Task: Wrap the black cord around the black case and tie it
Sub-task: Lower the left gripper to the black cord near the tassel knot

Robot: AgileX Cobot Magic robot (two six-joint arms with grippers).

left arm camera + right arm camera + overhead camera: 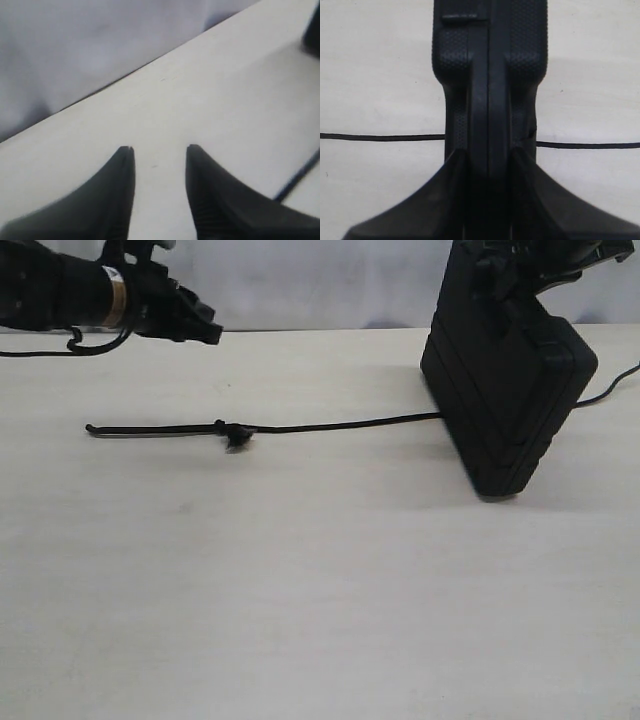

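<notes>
Pale worktop runs back to a straight far edge, where it meets a grey-white backdrop. Between the right jaws stands the black case, tilted on its lower edge, its two halves closed against each other along a centre seam, so its contents are hidden. The right jaws are clamped on the case's upper end, one on each side of the narrow ridge along its middle, as the right wrist view shows. The black cord passes beneath the case, directly under the right jaws, and comes out on both sides of it. On the side towards the left jaws it lies nearly straight on the worktop, carries a knot with a frayed tuft, and ends further on in a small hook. The left jaws hang above the worktop near its far edge, apart with nothing between them; the cord's free end lies below them and nearer the camera, not touching them. Beyond the cord, on the side away from both sets of jaws, a broad stretch of worktop spreads out.
</notes>
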